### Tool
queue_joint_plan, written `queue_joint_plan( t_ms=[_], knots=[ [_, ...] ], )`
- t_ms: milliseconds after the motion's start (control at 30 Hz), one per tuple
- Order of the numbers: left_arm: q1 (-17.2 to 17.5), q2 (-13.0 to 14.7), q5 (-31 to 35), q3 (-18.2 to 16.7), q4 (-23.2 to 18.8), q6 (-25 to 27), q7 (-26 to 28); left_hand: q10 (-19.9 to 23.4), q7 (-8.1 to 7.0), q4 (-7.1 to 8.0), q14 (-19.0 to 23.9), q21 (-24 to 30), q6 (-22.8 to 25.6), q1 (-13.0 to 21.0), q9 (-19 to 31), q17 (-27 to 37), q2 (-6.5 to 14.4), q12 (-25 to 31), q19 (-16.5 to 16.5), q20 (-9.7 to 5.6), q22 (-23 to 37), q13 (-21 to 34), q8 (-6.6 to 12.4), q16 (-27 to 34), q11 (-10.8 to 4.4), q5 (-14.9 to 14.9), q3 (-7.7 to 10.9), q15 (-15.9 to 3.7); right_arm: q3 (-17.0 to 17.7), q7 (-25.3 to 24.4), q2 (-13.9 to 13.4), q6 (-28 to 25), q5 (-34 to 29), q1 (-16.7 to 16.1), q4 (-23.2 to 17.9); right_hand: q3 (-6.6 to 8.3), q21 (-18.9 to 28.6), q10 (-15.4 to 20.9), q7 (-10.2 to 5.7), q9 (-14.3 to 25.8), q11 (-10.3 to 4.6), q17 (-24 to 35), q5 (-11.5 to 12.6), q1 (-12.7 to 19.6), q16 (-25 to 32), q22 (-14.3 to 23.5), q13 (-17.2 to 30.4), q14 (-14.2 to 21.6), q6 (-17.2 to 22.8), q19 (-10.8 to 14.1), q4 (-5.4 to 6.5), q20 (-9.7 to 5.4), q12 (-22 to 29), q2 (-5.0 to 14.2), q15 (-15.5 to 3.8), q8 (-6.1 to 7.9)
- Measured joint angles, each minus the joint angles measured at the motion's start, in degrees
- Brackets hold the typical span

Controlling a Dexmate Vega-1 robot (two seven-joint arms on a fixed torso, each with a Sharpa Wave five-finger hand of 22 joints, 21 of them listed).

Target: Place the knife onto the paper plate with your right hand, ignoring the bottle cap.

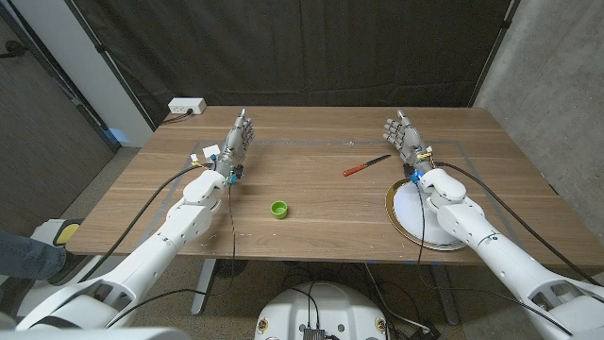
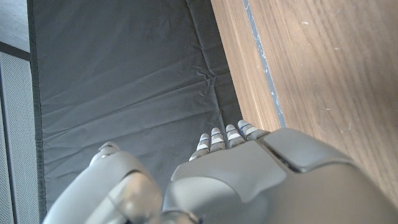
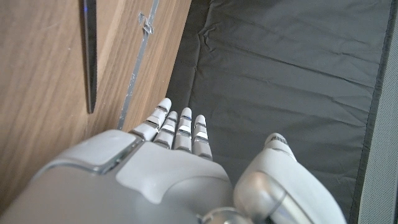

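Knife (image 1: 365, 166) lies on the table just inboard of my right hand (image 1: 406, 135), toward centre and a bit nearer me, red handle pointing toward mid-table, blade end angled up toward the hand; long axis runs diagonal. R hand's fingers straight and apart, holding nothing, so it's the nearer one by far. Left hand (image 1: 237, 138) same, spread, well apart. Paper plate (image 1: 400, 210) sits under my R forearm, so I'd judge: reach inward, pinch, pull back. Bottle cap (image 1: 279, 210) mid-table, skip
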Motion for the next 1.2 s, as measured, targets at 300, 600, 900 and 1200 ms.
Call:
queue_joint_plan(
  t_ms=[300, 600, 900, 1200],
  knots=[
    [0.56, -0.81, 0.00, -2.15, -0.96, 0.00, 0.00, 0.44, 0.21, 0.00, 0.25, 0.00, 0.23, 0.70, 0.00, 0.00, 0.09, 0.00, 0.01, 0.01, 0.01, 0.00, 0.00, 0.00, 0.01, 0.21, 0.00, -0.24, 0.00, 0.52, 0.00, -0.82, -2.99, 0.00, 0.00, 0.24, -0.01, 1.47, -0.40, 0.00, -1.05, -0.01, 0.00, 0.00, 0.44, 0.00, 0.00, 1.67, 0.41, 1.85, -0.24, -0.21, 0.44, 0.00, -1.06, 0.43],
    [1.83, -1.38, 2.41, -4.28, -2.41, 1.92, -2.47, 0.76, 0.19, -0.01, 0.67, 0.00, 0.86, 1.11, -0.01, 0.00, 0.09, 0.00, 0.01, 0.01, 0.00, -0.01, 0.00, 0.00, 0.30, 0.43, 0.00, -0.02, 3.40, 0.89, 3.36, -0.31, -5.94, -1.40, -1.20, 0.27, -0.01, 2.96, -1.02, -0.01, -1.96, -0.04, 0.00, 1.05, 0.44, -0.01, 0.00, 3.39, 1.63, 3.46, -0.78, -0.40, 0.89, 0.15, -1.55, 0.65],
    [2.72, -1.31, 3.36, -5.75, -3.41, 1.93, -4.40, 2.82, 0.29, -0.01, 2.71, 0.00, 2.39, 1.69, -0.01, -0.17, 1.42, 0.78, 1.28, 0.00, 0.00, -0.01, 0.58, 0.45, 0.30, 0.43, 0.00, 0.00, 4.56, 0.63, 4.29, 1.65, -8.62, -2.21, -2.14, 0.38, -0.25, 3.68, -2.09, -0.01, -2.68, -0.01, 0.00, 1.28, 0.44, -0.01, -0.01, 3.82, 2.70, 3.48, -0.88, -0.42, 0.89, 0.38, -1.98, 0.89],
    [2.89, -1.18, 3.91, -6.49, -3.56, 1.72, -5.76, 3.85, 0.34, -0.17, 3.62, 0.39, 3.68, 1.80, -0.02, -0.17, 1.51, 0.88, 1.50, 0.22, -0.16, -0.02, 0.80, 0.45, 0.74, 0.43, -0.16, 0.31, 4.94, -0.63, 4.92, 5.43, -12.38, -2.54, -2.28, 0.56, -0.24, 5.01, -2.46, -0.02, -4.00, -0.01, 0.22, 1.74, 0.44, -0.01, -0.01, 5.50, 3.68, 5.24, -1.53, -0.14, 1.22, 0.84, -3.04, 1.15]
  ],
)
